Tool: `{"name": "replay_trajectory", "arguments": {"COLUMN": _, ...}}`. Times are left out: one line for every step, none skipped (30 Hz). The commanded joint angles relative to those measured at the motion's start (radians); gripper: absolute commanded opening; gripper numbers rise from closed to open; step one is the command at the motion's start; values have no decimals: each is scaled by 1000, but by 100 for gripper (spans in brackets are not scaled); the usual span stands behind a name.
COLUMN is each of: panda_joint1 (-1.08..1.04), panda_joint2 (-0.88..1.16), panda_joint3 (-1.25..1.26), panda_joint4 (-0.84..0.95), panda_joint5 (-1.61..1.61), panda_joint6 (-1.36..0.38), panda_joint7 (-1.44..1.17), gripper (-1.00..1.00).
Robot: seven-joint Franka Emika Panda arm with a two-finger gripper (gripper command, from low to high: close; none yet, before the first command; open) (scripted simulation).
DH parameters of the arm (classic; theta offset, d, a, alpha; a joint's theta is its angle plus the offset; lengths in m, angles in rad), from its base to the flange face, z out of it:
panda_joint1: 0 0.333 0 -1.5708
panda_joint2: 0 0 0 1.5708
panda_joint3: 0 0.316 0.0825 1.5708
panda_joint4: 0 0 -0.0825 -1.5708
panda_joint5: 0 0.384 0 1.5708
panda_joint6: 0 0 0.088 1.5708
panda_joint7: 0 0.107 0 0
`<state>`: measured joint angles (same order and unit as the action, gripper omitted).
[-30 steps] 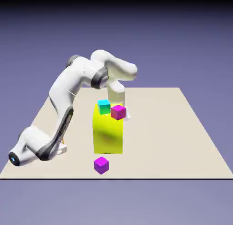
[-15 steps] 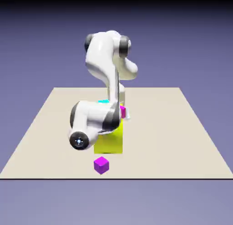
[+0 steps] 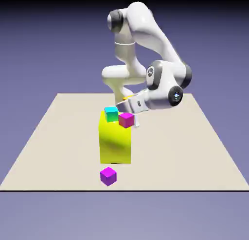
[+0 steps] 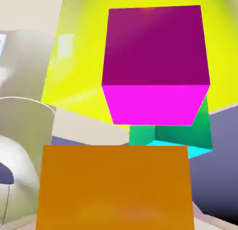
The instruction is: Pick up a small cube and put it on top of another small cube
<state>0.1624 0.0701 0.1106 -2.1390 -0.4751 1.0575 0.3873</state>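
Clock positions are read from the middle of each view, with 12 at its top. In the exterior view, a white robot arm (image 3: 155,35) rises at 12 o'clock above a beige desk (image 3: 185,151), bends over toward 2 o'clock, and turns its end effector (image 3: 123,103) back toward the exterior view's left. The end effector is closed on the small orange cube (image 4: 115,187), holding it off the desk. In the exterior view only a sliver of orange shows by the end effector, near the middle. In the hand view the orange cube is large at 6 o'clock, hiding most of the finger tips.

A tall yellow block (image 3: 115,146) stands on the desk toward 7 o'clock in the exterior view. At its upper end are two small cubes close together: a cyan cube (image 3: 111,114) toward 9 o'clock, and a magenta cube (image 3: 126,120) just below the middle. Whether those two touch each other or the block is hard to tell. A purple cube (image 3: 108,176) sits on the desk between 6 and 7 o'clock, near the edge closest to the viewer and apart from the block.

In the hand view, the magenta cube is large toward 1 o'clock against bright yellow. The cyan cube, with its green-shaded sides, is partly hidden behind it toward 4 o'clock. Pale, rounded parts of the robot fill the area from 8 to 10 o'clock.
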Motion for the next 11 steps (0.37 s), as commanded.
{"name": "replay_trajectory", "arguments": {"panda_joint1": 8, "panda_joint2": -4, "panda_joint3": -31, "panda_joint4": -24, "panda_joint5": -40, "panda_joint6": 0, "panda_joint7": -18, "gripper": -100}}
{"name": "replay_trajectory", "arguments": {"panda_joint1": 8, "panda_joint2": -3, "panda_joint3": -40, "panda_joint4": -29, "panda_joint5": -49, "panda_joint6": 0, "panda_joint7": -22, "gripper": -100}}
{"name": "replay_trajectory", "arguments": {"panda_joint1": 8, "panda_joint2": -3, "panda_joint3": -40, "panda_joint4": -29, "panda_joint5": -49, "panda_joint6": 0, "panda_joint7": -22, "gripper": -100}}
{"name": "replay_trajectory", "arguments": {"panda_joint1": 2, "panda_joint2": -16, "panda_joint3": -46, "panda_joint4": -65, "panda_joint5": -54, "panda_joint6": 25, "panda_joint7": -18, "gripper": -100}}
{"name": "replay_trajectory", "arguments": {"panda_joint1": -4, "panda_joint2": -28, "panda_joint3": -52, "panda_joint4": -101, "panda_joint5": -59, "panda_joint6": 50, "panda_joint7": -13, "gripper": -100}}
{"name": "replay_trajectory", "arguments": {"panda_joint1": -10, "panda_joint2": -41, "panda_joint3": -58, "panda_joint4": -138, "panda_joint5": -64, "panda_joint6": 75, "panda_joint7": -9, "gripper": -100}}
{"name": "replay_trajectory", "arguments": {"panda_joint1": -16, "panda_joint2": -53, "panda_joint3": -63, "panda_joint4": -174, "panda_joint5": -70, "panda_joint6": 101, "panda_joint7": -5, "gripper": -100}}
{"name": "replay_trajectory", "arguments": {"panda_joint1": -21, "panda_joint2": -64, "panda_joint3": -69, "panda_joint4": -206, "panda_joint5": -74, "panda_joint6": 123, "panda_joint7": -1, "gripper": -100}}
{"name": "replay_trajectory", "arguments": {"panda_joint1": -21, "panda_joint2": -64, "panda_joint3": -69, "panda_joint4": -206, "panda_joint5": -74, "panda_joint6": 123, "panda_joint7": -1, "gripper": 100}}
{"name": "replay_trajectory", "arguments": {"panda_joint1": -21, "panda_joint2": -64, "panda_joint3": -69, "panda_joint4": -206, "panda_joint5": -74, "panda_joint6": 123, "panda_joint7": -1, "gripper": 100}}
{"name": "replay_trajectory", "arguments": {"panda_joint1": -15, "panda_joint2": -52, "panda_joint3": -63, "panda_joint4": -170, "panda_joint5": -69, "panda_joint6": 98, "panda_joint7": -5, "gripper": 100}}
